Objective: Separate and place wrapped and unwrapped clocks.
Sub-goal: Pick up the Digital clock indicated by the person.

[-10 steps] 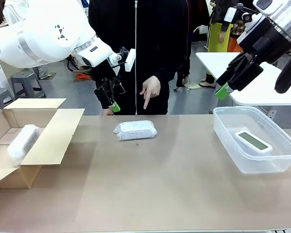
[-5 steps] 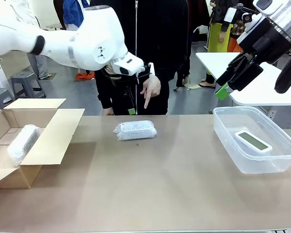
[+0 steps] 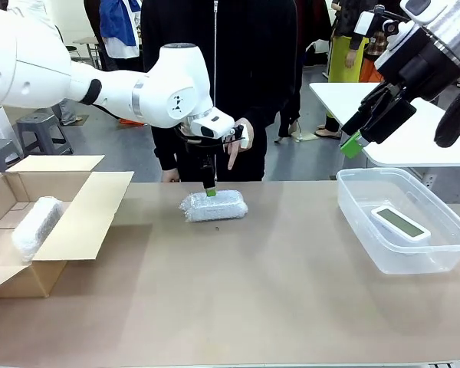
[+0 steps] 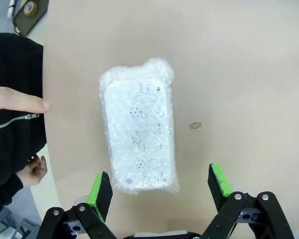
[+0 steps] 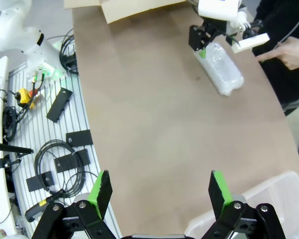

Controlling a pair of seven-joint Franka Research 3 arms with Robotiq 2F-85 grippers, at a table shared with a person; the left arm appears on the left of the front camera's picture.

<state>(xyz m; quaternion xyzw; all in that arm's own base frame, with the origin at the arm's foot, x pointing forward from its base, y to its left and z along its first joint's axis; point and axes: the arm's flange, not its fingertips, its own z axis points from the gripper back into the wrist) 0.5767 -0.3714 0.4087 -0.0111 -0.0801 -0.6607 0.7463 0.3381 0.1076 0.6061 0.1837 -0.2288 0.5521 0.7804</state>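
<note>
While the person's hand point(image 3: 238, 142) points, the left gripper point(image 4: 159, 186) hovers, fingers spread, over the wrapped bundle point(image 4: 139, 144).

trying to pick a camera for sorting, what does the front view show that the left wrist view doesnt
Front view alone: the cardboard box holding a wrapped bundle, the clear plastic tub with the bare white clock in it, and the right gripper raised above the tub.

Left wrist view alone: the bubble wrap's texture close up on the middle bundle, a small brown speck on the table beside it, and how the open left gripper lines up over the bundle's near end.

Both: the middle bundle, the tan table, the left gripper and the person's pointing hand.
</note>
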